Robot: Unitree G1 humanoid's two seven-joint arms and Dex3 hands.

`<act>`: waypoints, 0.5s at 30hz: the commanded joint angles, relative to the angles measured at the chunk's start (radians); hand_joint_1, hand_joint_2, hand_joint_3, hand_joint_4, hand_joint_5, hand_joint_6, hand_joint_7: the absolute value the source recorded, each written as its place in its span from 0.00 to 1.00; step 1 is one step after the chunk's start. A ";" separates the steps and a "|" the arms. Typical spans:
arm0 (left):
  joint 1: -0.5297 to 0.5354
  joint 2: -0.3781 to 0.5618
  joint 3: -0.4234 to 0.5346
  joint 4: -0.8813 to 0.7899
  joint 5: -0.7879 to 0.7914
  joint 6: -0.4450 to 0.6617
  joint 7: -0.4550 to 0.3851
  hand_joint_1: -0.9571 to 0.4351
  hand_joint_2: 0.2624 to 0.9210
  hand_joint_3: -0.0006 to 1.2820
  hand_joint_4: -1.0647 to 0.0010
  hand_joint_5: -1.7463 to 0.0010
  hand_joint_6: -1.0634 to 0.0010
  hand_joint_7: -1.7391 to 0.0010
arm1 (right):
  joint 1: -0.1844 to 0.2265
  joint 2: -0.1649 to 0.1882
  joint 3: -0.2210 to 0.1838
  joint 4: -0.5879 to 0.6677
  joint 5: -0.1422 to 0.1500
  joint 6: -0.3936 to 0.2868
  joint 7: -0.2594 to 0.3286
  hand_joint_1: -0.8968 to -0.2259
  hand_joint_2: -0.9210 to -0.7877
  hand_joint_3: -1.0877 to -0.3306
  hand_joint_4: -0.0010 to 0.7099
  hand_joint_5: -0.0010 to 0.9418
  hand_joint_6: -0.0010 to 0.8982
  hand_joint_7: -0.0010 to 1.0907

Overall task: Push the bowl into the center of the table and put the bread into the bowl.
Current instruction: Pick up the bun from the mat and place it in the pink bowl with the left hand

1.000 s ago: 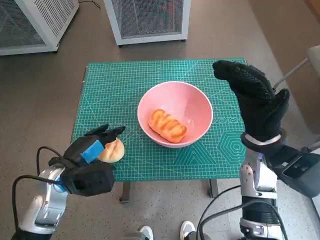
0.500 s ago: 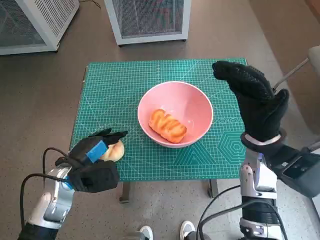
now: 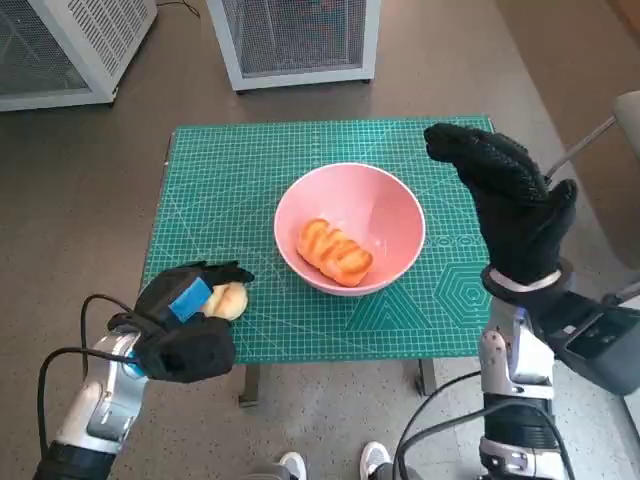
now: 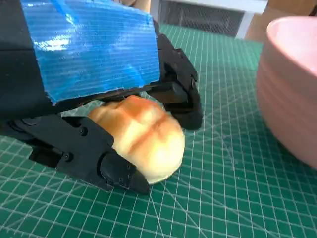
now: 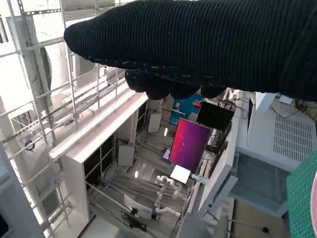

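Round golden bread roll [image 4: 141,139] cupped by left robot hand [image 3: 185,318], seemingly loosely; could slip during lift. Right robot hand [image 3: 505,200] raised, empty, spread.

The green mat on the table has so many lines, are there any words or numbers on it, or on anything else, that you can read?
None can be read.
Green cutting mat: only grid lines and printed shapes; any small markings along its edges are too tiny to read.
Pink bowl: no writing.
Blue tape on the left hand: plain.
Magenta screen in the right wrist view: no legible text.
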 commanded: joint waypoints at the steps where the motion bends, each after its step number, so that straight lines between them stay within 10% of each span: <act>1: 0.026 0.029 0.043 -0.057 -0.014 -0.035 0.009 0.69 1.00 0.11 0.38 0.27 0.51 0.32 | 0.025 0.001 0.003 0.001 0.008 0.017 0.006 0.78 0.00 0.75 0.60 0.01 0.13 0.63; 15: -0.021 0.020 0.175 -0.288 -0.117 -0.020 -0.033 0.69 1.00 0.07 0.36 0.30 0.44 0.34 | 0.011 0.003 0.004 0.014 0.004 0.028 0.005 0.79 0.00 0.75 0.60 0.01 0.12 0.64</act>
